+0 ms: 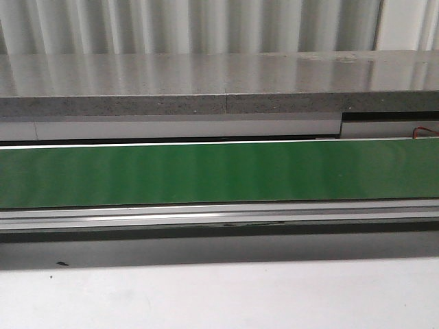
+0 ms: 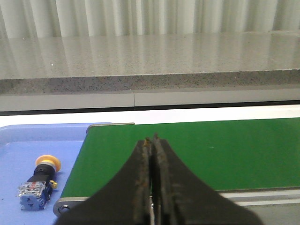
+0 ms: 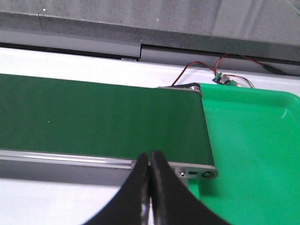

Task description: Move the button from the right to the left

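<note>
The button (image 2: pixel 40 182), yellow cap with a black body and blue block, lies on its side in the blue tray (image 2: pixel 28 140), seen only in the left wrist view. My left gripper (image 2: pixel 151 139) is shut and empty, hovering over the near edge of the green conveyor belt (image 2: pixel 211 150), to the right of the button and apart from it. My right gripper (image 3: pixel 151 153) is shut with nothing in it, above the belt's near rail (image 3: pixel 70 159) close to the belt's right end. Neither gripper shows in the front view.
The green belt (image 1: pixel 219 171) runs across the front view behind a metal rail (image 1: pixel 219 214). A green tray (image 3: pixel 253 140) sits past the belt's right end. Red and black wires with a small circuit board (image 3: pixel 220 78) lie behind it. A grey stone ledge (image 1: pixel 206 82) runs along the back.
</note>
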`<state>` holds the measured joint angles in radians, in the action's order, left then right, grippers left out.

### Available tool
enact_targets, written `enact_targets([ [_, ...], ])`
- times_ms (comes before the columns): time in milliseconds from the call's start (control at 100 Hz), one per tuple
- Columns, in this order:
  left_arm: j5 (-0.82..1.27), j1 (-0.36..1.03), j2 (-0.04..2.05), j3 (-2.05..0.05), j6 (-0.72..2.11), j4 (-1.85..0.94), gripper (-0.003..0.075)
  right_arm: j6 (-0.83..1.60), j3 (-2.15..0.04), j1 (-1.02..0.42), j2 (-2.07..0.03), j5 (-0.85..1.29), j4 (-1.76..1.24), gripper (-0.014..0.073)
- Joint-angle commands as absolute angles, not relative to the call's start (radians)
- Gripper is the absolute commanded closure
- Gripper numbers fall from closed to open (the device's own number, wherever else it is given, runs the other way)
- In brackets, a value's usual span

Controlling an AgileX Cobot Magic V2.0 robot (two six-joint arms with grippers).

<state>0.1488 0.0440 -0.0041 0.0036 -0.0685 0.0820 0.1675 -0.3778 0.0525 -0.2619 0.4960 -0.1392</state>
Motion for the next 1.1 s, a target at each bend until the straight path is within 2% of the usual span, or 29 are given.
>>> enact_targets([
  [0, 0.073, 0.041, -0.035, 0.042, -0.071, 0.083, 0.0741, 0.177, -0.393, 0.054, -0.263, 0.349, -0.136, 0.0661],
  [120, 0.073, 0.041, -0.035, 0.042, -0.071, 0.083, 0.0741, 0.144, -0.334, 0.052, -0.252, 0.169, -0.125, 0.0661],
  [260, 0.073, 0.041, -0.035, 0.042, -0.071, 0.083, 0.0741, 0.0, -0.262, 0.041, -0.205, 0.058, -0.03, 0.0661],
  [370, 0.073, 0.041, -0.035, 0.042, -0.071, 0.083, 0.0741, -0.08, -0.212, 0.041, -0.178, 0.057, 0.047, 0.0661],
  [800, 0.073, 0.041, -0.035, 0.042, -0.071, 0.083, 0.0741, -0.08, 0.007, 0.026, 0.032, 0.042, 0.042, 0.0661],
  [1090, 0.073, 0.041, -0.035, 0.042, -0.071, 0.083, 0.0741, -0.08, 0.006, 0.026, 0.031, 0.057, 0.04, 0.0661],
])
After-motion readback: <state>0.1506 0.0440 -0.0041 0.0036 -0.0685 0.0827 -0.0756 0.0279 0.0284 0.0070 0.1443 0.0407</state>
